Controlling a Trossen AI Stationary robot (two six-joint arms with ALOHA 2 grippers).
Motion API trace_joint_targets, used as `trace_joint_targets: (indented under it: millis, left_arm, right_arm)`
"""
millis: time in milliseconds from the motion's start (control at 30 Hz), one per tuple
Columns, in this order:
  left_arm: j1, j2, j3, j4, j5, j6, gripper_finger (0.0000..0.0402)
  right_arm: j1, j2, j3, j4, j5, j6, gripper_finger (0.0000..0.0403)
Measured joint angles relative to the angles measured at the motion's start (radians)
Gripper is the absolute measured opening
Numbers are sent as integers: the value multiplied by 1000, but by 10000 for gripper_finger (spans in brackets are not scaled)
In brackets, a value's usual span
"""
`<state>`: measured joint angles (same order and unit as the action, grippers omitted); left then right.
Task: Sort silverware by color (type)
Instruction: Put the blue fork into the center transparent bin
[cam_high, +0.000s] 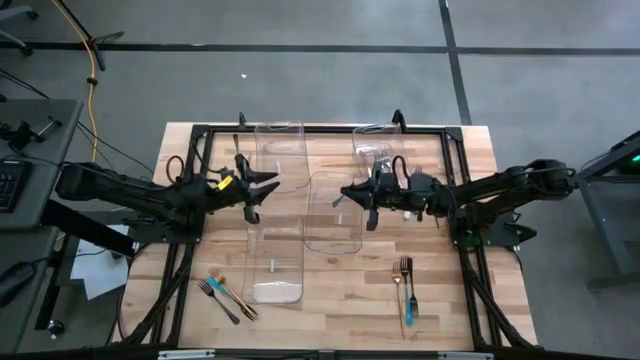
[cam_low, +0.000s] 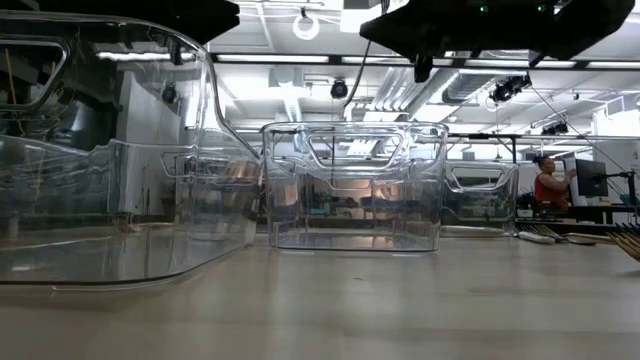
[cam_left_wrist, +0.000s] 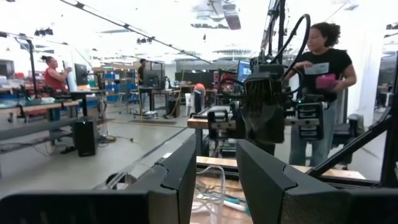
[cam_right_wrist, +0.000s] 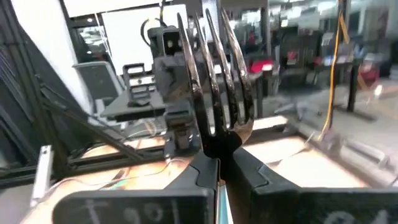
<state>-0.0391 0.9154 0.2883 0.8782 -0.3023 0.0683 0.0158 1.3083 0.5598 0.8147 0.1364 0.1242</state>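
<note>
My right gripper (cam_right_wrist: 219, 163) was clamped on a black fork (cam_right_wrist: 214, 81), tines up, above the middle clear bin (cam_high: 333, 212); my left gripper (cam_high: 262, 188) hung at nine o'clock, fingers apart and empty. I judged this the carrying step. Next I needed to find the bin for black pieces, then fetch the forks (cam_high: 405, 280) lying at five o'clock.

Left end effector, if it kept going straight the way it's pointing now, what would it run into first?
Probably the right end effector. From above, the left end effector points across the table at it, and the left wrist view shows that arm dead ahead. Depth is unclear, and a clear bin sits lower between them.
</note>
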Motion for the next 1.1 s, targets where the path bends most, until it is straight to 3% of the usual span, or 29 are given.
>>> trace_joint_targets:
  millis: [267, 467, 800, 1100]
  left_arm:
    - [0, 1, 0, -6, -2, 41, 107]
    - [0, 0, 0, -6, -1, 41, 106]
    - [-3, 0, 1, -16, 7, 38, 106]
    - [-3, 0, 1, -21, 8, 31, 106]
  right_arm:
    - [-5, 38, 285, -630, 28, 249, 5]
    - [13, 205, 487, -963, 10, 398, 5]
    - [-13, 443, 571, -1042, -123, 563, 5]
    - [-45, 494, 572, -1044, -162, 594, 9]
